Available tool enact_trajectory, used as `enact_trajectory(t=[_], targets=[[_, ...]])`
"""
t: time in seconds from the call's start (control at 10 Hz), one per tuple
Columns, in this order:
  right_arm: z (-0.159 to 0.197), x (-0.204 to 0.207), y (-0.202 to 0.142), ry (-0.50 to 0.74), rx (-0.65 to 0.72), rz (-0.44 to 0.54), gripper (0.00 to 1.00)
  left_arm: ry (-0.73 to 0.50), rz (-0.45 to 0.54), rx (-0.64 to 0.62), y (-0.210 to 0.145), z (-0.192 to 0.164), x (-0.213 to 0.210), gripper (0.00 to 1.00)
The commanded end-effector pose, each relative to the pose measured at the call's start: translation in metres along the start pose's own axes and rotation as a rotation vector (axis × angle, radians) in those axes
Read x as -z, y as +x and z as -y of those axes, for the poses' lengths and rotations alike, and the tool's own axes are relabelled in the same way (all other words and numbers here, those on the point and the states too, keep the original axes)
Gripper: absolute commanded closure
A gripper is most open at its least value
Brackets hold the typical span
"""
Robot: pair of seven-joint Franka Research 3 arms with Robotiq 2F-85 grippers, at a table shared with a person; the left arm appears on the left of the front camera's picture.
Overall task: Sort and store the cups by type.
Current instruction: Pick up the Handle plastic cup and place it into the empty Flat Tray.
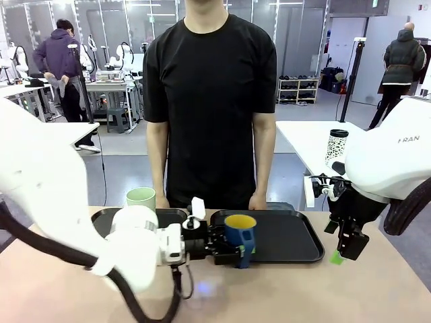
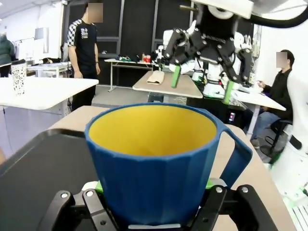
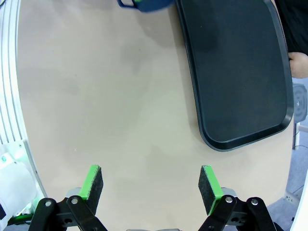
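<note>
The dark blue mug (image 1: pixel 240 231), yellow inside, is being gripped by the left gripper (image 1: pixel 237 254), whose green-padded fingers (image 2: pixel 210 183) are being pressed against the mug's lower wall from both sides. In the front view the mug is being held upright at the near left corner of the right black tray (image 1: pixel 289 235), over the tray's near rim. In the left wrist view its handle (image 2: pixel 239 155) is being turned to the picture's right, and the tray's dark surface (image 2: pixel 43 163) is being shown to the left of the mug.

The pale green tumbler (image 1: pixel 141 198) is being left standing upright at the far edge of the left black tray (image 1: pixel 101 217), close to the table's far edge and just in front of the person's hand (image 1: pixel 161 201). The person's other hand (image 1: pixel 256 201) is being rested at the far rim of the right tray.

The right gripper (image 1: pixel 343 254) is being held above the wooden table (image 1: pixel 283 289), just beyond the near right corner of the right tray, with nothing between its fingers. In the right wrist view its jaws are being kept wide apart, the green pads (image 3: pixel 209 186) being pointed down at bare table surface (image 3: pixel 115 115) beside the tray's rounded corner (image 3: pixel 231 139). A white black-speckled cup (image 1: pixel 336 146) with a black lid is being left on a white table behind the right arm.
</note>
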State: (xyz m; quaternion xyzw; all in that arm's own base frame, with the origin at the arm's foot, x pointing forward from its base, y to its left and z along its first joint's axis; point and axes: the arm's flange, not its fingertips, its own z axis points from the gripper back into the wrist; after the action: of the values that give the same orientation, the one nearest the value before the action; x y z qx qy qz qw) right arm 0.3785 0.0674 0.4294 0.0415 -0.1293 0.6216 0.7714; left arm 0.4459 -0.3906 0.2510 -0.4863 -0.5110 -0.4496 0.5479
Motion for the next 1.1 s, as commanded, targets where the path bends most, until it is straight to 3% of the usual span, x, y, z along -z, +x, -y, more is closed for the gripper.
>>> enact_trajectory(t=[0.0,0.2,0.5,1.0], targets=[[-0.003,0.0,0.0,-0.011,0.014,-0.012,0.0,0.083,0.047,0.065,-0.023,-0.002,0.04,0.29],[-0.003,0.0,0.0,-0.011,0.014,-0.012,0.0,0.123,0.096,0.083,-0.022,-0.014,0.068,0.29],[-0.003,0.0,0.0,-0.011,0.014,-0.012,0.0,0.196,0.048,0.136,-0.027,-0.023,0.093,0.29],[-0.003,0.0,0.0,-0.011,0.014,-0.012,0.0,0.269,0.017,0.178,-0.026,-0.029,0.082,0.29]])
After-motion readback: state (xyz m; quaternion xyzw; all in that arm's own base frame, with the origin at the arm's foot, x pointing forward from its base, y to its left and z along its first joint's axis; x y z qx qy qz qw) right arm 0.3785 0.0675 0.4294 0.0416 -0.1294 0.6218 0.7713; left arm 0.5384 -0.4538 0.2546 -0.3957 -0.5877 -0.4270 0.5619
